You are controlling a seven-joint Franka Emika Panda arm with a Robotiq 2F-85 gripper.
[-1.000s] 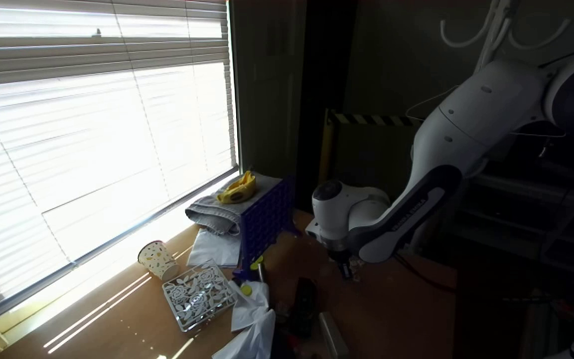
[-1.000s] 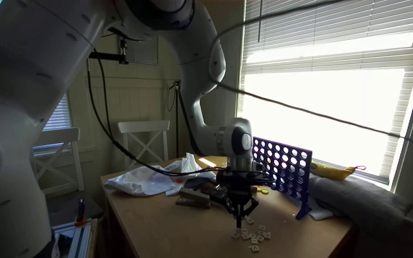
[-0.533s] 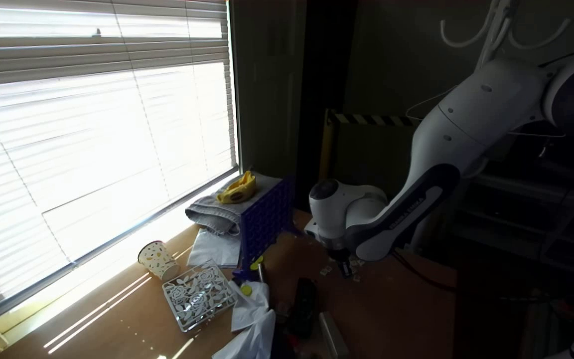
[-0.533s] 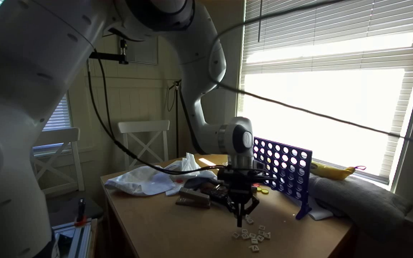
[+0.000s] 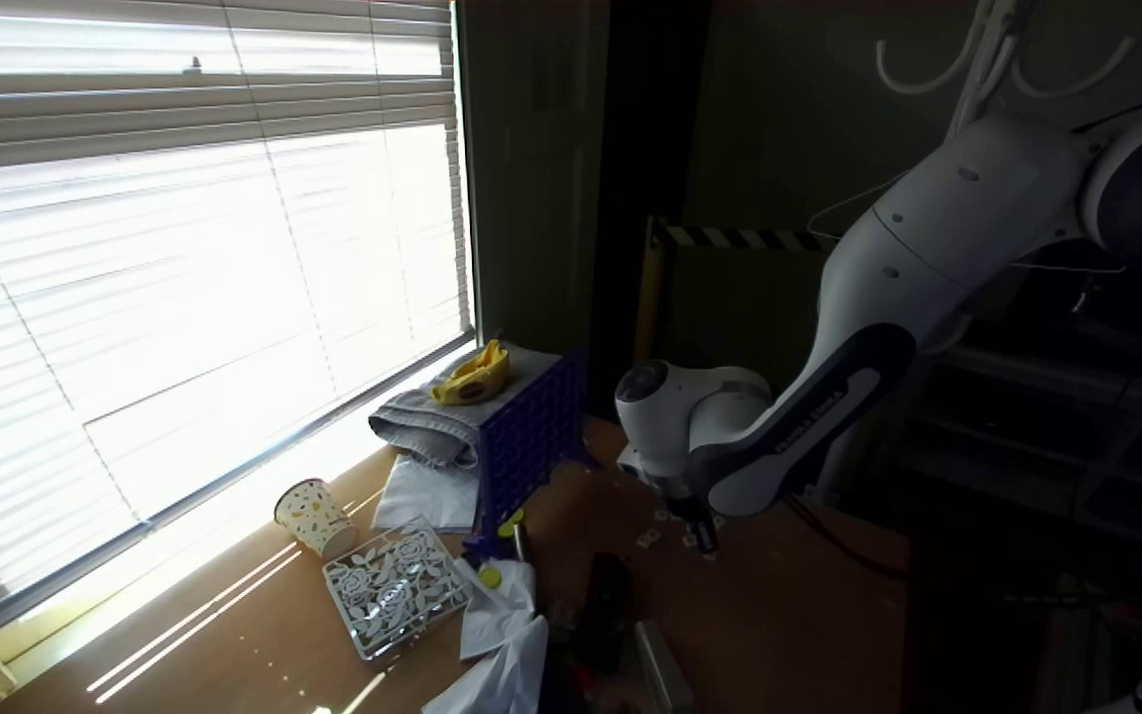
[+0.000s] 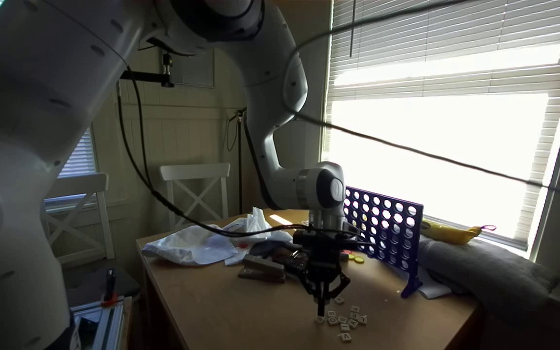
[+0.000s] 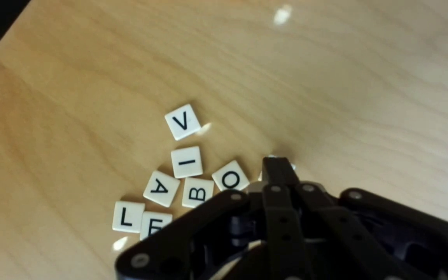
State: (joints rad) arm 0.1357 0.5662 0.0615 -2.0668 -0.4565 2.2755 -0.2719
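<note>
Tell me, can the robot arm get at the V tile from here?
Probably yes: the V tile lies face up, uncovered and apart from the other tiles, close to the gripper, whose shut jaws would first need opening.

The tiles (image 7: 187, 169) look plastic (smooth), the table (image 7: 325, 97) wooden.

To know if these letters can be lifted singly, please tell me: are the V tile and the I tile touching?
Apart. The wrist view shows a strip of tabletop between the V tile and the I tile.
</note>
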